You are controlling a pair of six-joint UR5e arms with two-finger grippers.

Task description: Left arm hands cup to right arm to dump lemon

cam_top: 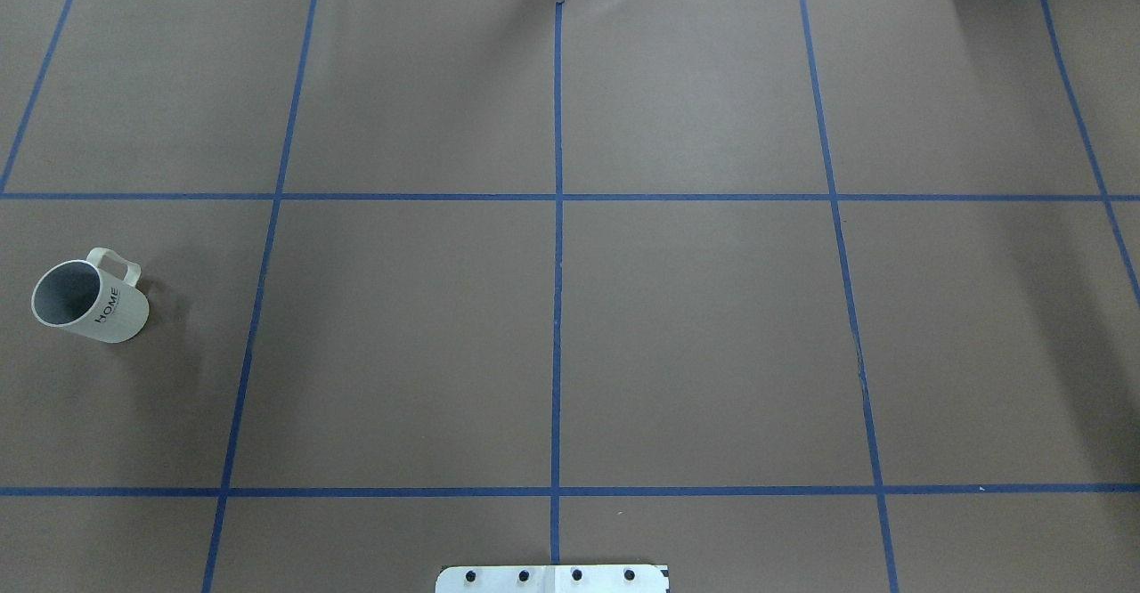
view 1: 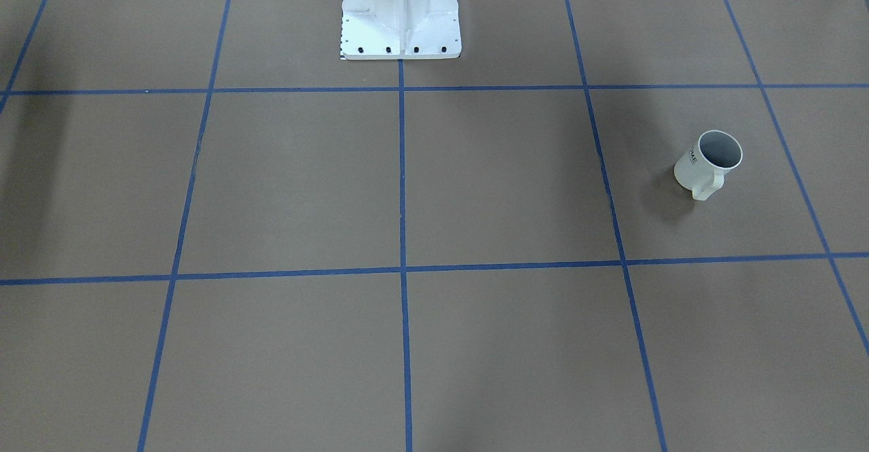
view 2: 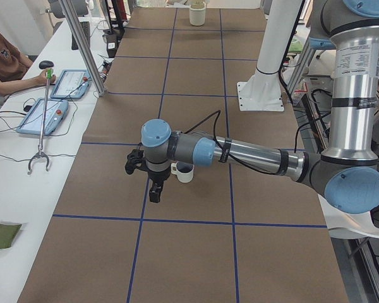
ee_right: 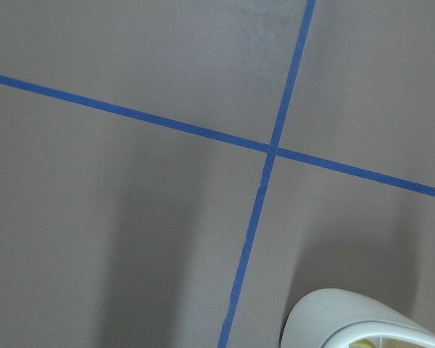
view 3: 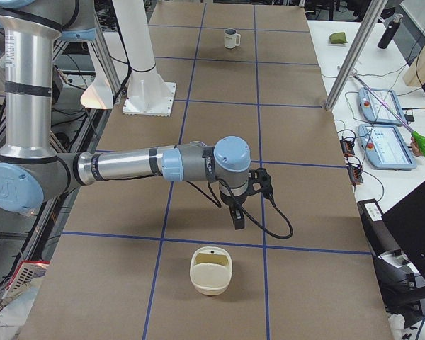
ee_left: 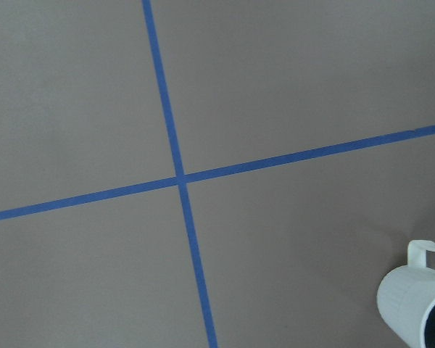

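The cup point(view 1: 706, 167) is a cream-white mug with dark lettering. It stands upright on the brown table on my left side, handle pointing away from my base. It also shows in the overhead view point(cam_top: 98, 304), the left wrist view point(ee_left: 420, 301) and far off in the right side view point(view 3: 231, 37). Its grey inside shows no lemon. My left gripper point(view 2: 153, 189) hangs above the table close to the cup point(view 2: 184, 172), apart from it. My right gripper point(view 3: 239, 216) hangs over the table's other end. I cannot tell whether either gripper is open or shut.
A cream-coloured container point(view 3: 211, 269) sits on the table near my right gripper and shows at the right wrist view's bottom edge point(ee_right: 362, 326). The white pedestal base point(view 1: 400, 11) stands at mid-table. Operators' desks with tablets point(view 2: 47, 113) run along the far edge.
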